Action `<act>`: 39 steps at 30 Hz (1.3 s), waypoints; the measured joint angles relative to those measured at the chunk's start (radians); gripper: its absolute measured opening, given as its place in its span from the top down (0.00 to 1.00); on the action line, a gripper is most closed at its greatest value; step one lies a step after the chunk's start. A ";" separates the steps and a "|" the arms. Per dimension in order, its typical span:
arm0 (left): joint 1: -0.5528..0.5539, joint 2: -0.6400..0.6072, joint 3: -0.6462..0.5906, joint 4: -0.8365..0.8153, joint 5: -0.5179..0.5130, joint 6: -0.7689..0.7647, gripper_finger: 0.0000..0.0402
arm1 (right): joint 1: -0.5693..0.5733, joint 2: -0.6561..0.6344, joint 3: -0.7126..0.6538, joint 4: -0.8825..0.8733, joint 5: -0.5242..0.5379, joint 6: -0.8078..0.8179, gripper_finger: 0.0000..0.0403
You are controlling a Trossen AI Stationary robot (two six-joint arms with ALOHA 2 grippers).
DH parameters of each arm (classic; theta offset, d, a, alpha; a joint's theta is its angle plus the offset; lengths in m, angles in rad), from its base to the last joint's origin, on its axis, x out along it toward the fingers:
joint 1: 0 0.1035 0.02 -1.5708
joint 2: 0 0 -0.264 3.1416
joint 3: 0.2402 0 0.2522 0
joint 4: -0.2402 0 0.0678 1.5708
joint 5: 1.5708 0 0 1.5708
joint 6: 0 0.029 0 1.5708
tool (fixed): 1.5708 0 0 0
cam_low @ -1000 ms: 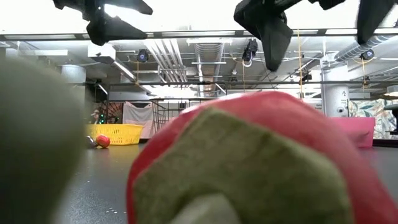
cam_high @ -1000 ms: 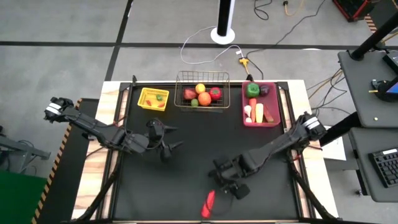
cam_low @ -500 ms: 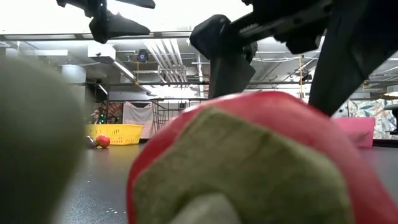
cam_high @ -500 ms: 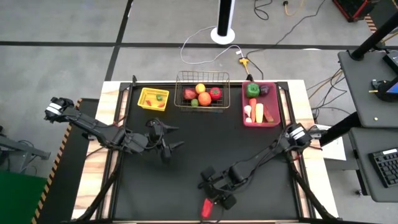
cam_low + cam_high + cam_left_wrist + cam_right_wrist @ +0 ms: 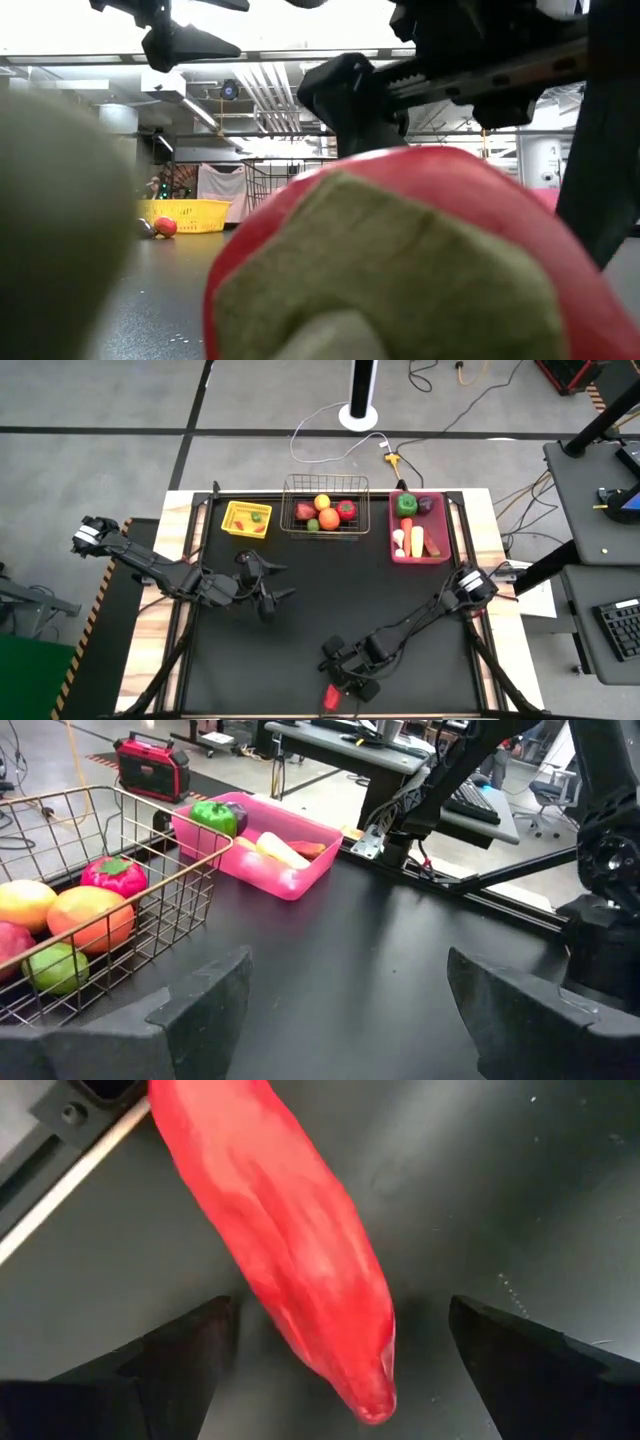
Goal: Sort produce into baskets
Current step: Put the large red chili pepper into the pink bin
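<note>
A long red pepper [image 5: 331, 697] lies on its side on the black mat at the table's near edge. Its green stem end [image 5: 380, 280] fills the low view. My right gripper [image 5: 346, 671] stands open just above the pepper's far, pointed end [image 5: 365, 1390], slanting down, one finger on each side and touching nothing. My left gripper [image 5: 275, 582] hangs open above the mat's left middle, with nothing between its fingers [image 5: 200, 1010]. At the far edge stand the yellow tray [image 5: 229, 520], the wire basket [image 5: 325, 479] and the pink bin [image 5: 393, 532], each holding produce.
Between the baskets and the two grippers the black mat [image 5: 330, 590] lies bare. A small red piece of produce [image 5: 165, 226] lies on the mat in front of the yellow tray in the low view. The mat's near edge runs close behind the pepper.
My right gripper has gone toward the table's near edge and down, onto the red pepper's far end, tipping more steeply downward, and has stayed open. The pepper has not moved.
</note>
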 joint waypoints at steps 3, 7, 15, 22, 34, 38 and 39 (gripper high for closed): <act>-0.001 0.002 0.000 0.000 0.009 -0.005 0.21 | 0.000 0.017 0.000 0.003 -0.002 0.002 0.10; -0.001 0.002 0.000 -0.003 0.010 -0.010 0.21 | -0.001 0.024 0.001 0.012 -0.006 0.009 0.10; -0.001 0.027 0.000 -0.007 0.009 -0.011 0.21 | -0.003 0.024 0.001 0.024 -0.018 0.036 0.18; -0.001 0.066 0.000 -0.006 0.009 -0.022 0.21 | -0.003 0.024 0.001 0.016 -0.034 0.029 0.47; -0.002 0.081 0.000 -0.004 0.014 -0.034 0.21 | -0.004 -0.027 0.006 -0.073 -0.078 0.038 0.85; -0.013 0.080 0.000 -0.005 0.014 -0.034 0.21 | -0.017 -0.075 0.028 -0.169 -0.069 0.095 0.86; -0.016 0.079 0.000 -0.007 0.014 -0.034 0.21 | -0.026 -0.089 0.033 -0.211 -0.063 0.123 0.86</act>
